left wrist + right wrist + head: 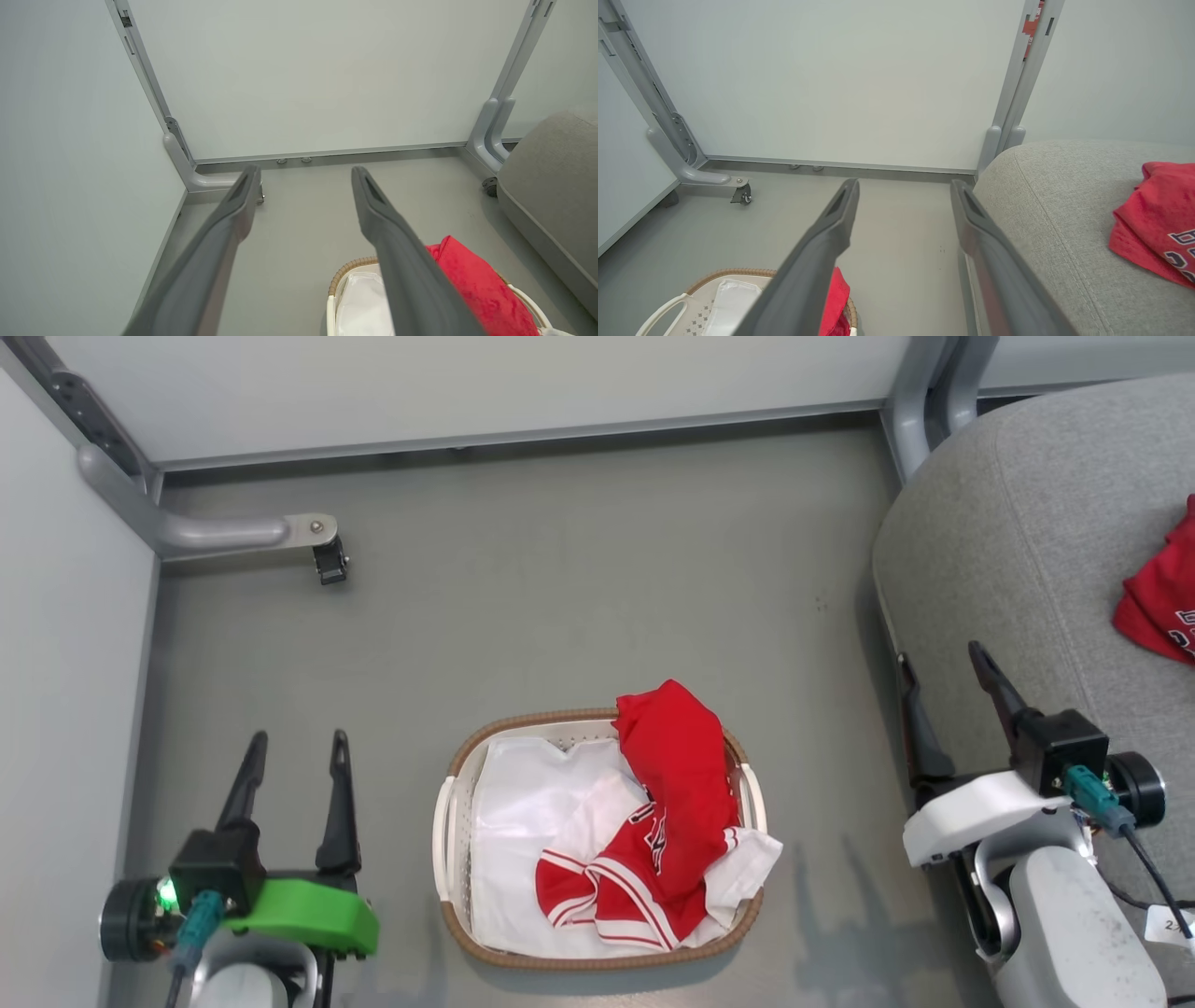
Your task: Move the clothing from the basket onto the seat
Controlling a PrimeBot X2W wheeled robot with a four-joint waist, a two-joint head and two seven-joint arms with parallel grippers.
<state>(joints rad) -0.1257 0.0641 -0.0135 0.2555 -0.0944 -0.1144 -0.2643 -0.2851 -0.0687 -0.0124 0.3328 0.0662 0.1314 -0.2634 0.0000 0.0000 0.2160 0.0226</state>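
While the left hand [298, 737] and right hand [938, 653] were held spread and empty, the striped garment [667, 784] was seen draped over the basket [523, 721] rim. Its white liner [532, 821] could easily get snagged along. The lettered garment [1162, 597] was lying on the seat [1008, 523].

Pale wall panels [485, 383] in grey metal frames [910, 401] enclose a smooth grey floor [579, 597], one castered foot [280, 530] jutting in.

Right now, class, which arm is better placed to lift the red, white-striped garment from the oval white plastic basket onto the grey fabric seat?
Probably right: the garment lies rightward in the basket, and the open right gripper is beside the seat; the left gripper is farther off.
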